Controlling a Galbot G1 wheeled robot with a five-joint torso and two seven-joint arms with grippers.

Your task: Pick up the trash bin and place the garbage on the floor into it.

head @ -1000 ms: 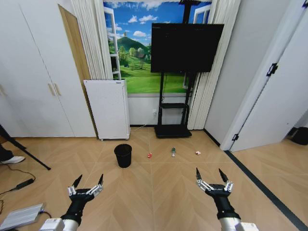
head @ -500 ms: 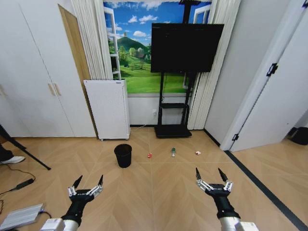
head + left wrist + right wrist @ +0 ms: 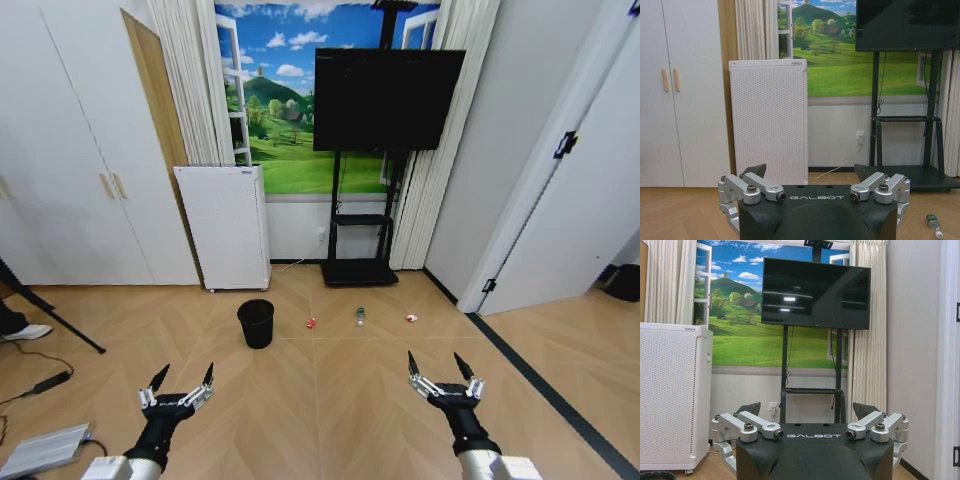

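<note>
The trash bin (image 3: 256, 323), a small black mesh wastebasket, stands upright on the wood floor in front of the white air purifier; its rim (image 3: 655, 476) also shows in the right wrist view. The garbage lies in a row to its right: a red wrapper (image 3: 311, 323), a small clear-green bottle (image 3: 360, 316) (image 3: 934, 224) and a white-and-red scrap (image 3: 411, 318). My left gripper (image 3: 186, 372) (image 3: 811, 172) and right gripper (image 3: 434, 360) (image 3: 807, 410) hover open and empty, well short of the bin and the litter.
The white air purifier (image 3: 225, 225) and a TV stand (image 3: 360, 270) stand against the far wall. A tripod leg (image 3: 55, 320), a cable with an adapter (image 3: 50, 382) and a grey flat device (image 3: 45, 450) lie at the left. A black floor strip (image 3: 540, 385) runs along the right.
My left gripper has stayed in place. The right gripper, the bin and the litter have stayed put.
</note>
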